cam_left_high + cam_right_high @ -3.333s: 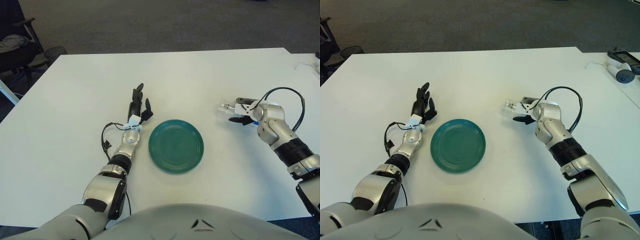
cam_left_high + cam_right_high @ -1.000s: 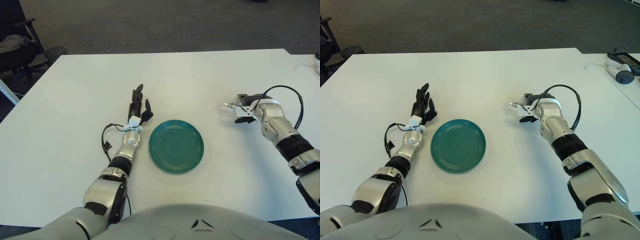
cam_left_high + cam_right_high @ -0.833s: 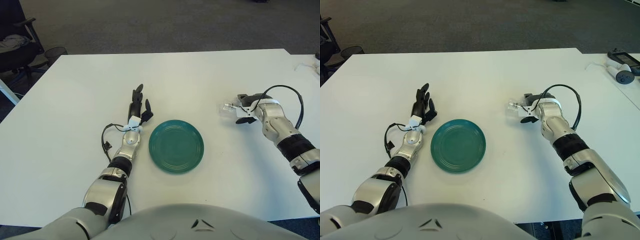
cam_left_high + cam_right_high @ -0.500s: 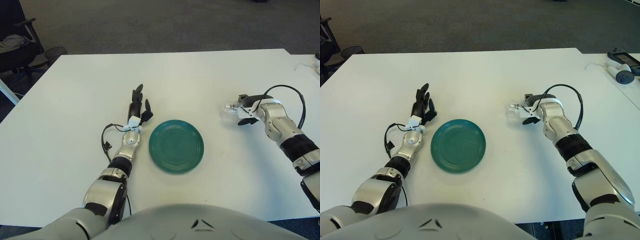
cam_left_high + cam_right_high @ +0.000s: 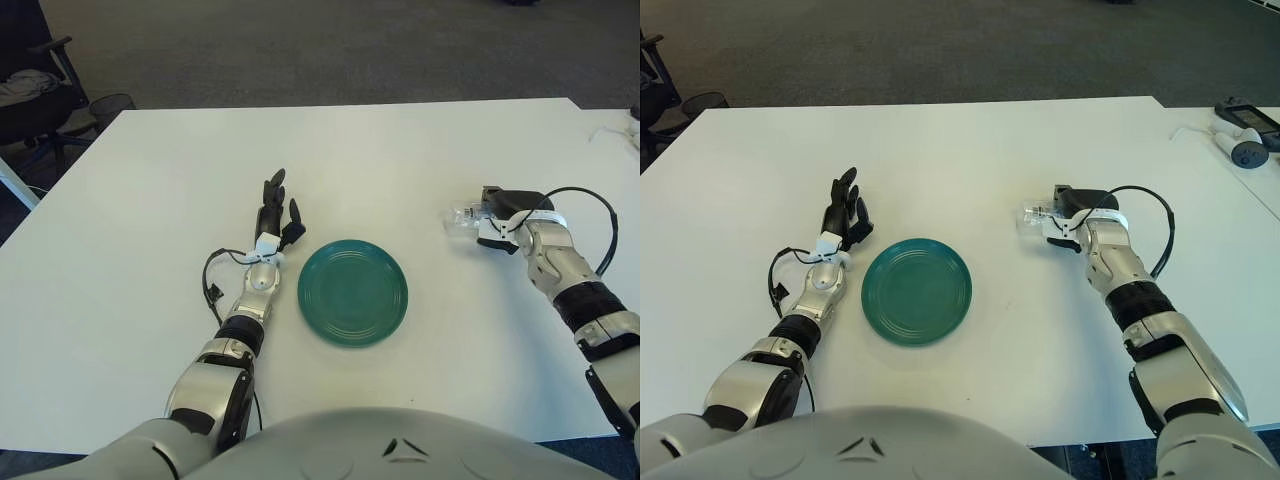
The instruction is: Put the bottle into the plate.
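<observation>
Nearest, green plate point(image 5: 352, 292) flat on white table point(image 5: 400, 150), nothing on it. Left hand point(image 5: 273, 212) just beside plate's left edge, fingers extended and relaxed, gripping nothing. Right hand point(image 5: 497, 213) well right of plate, fingers closed around clear bottle point(image 5: 462, 217); bottle lies sideways, poking left from hand toward plate, well apart from it. Whether bottle touches table, cannot tell.

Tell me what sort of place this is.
Probably an office or lab: a large white table on grey carpet, an office chair at the far left, and a device with a cable on a neighbouring table.
</observation>
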